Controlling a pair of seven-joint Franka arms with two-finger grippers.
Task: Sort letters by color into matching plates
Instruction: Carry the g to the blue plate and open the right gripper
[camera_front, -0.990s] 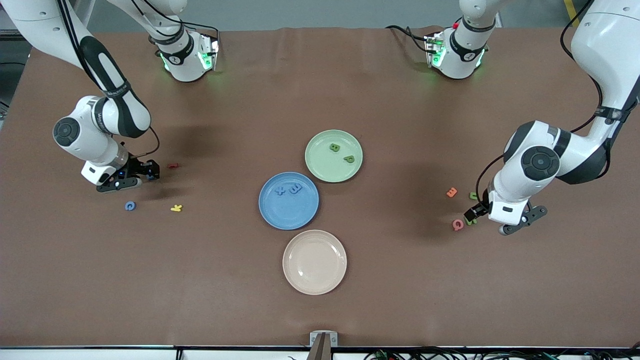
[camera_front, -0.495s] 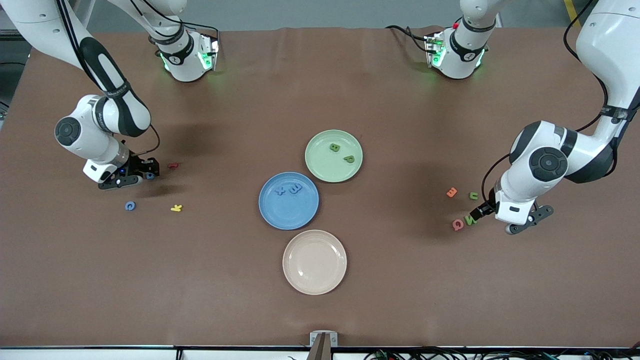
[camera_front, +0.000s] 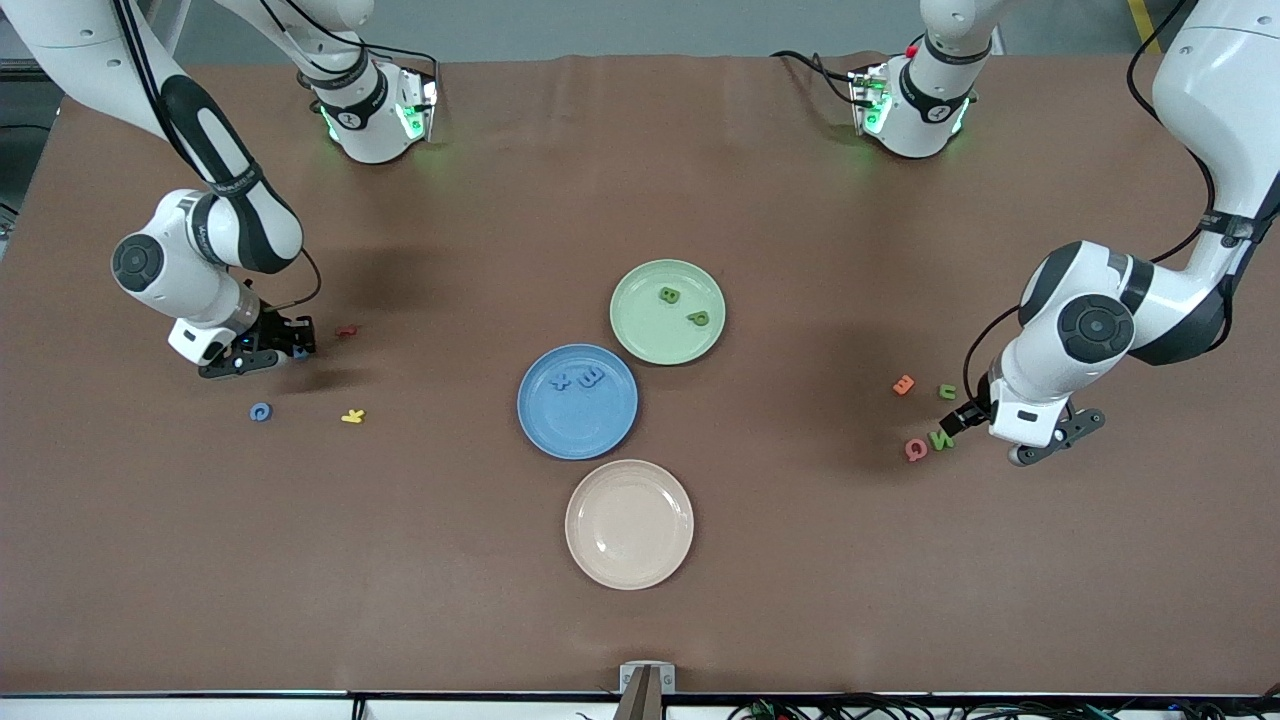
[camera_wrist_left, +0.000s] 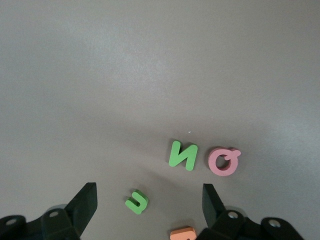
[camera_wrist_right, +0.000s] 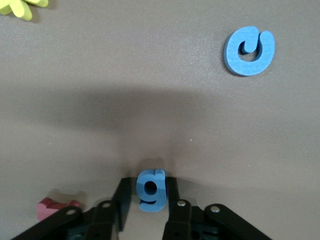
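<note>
The brown worktop (camera_front: 640, 620) carries three plates near its middle: the cream plate (camera_front: 629, 524) nearest the front camera, the blue plate (camera_front: 577, 402) just above it in that view, and the green plate (camera_front: 667, 311) farthest, nearly touching the blue one. Two blue letters (camera_front: 578, 378) lie in the blue plate and two green letters (camera_front: 684, 307) in the green one.

The right gripper (camera_wrist_right: 148, 197) is low at the right arm's end of the worktop, its fingers (camera_wrist_right: 122, 196) closed on a blue g (camera_wrist_right: 151, 189) (held upright between them). Near it lie a blue rounded letter (camera_front: 260, 411), a yellow letter (camera_front: 352, 416) and a red letter (camera_front: 346, 330).

The left gripper (camera_wrist_left: 150, 200) hovers over the left arm's end, its fingers (camera_wrist_left: 84, 202) spread wide and holding nothing. Beneath it lie a green N (camera_wrist_left: 183, 155), a green u (camera_wrist_left: 136, 201), a pink Q (camera_wrist_left: 225, 160) and an orange letter (camera_wrist_left: 183, 233).
</note>
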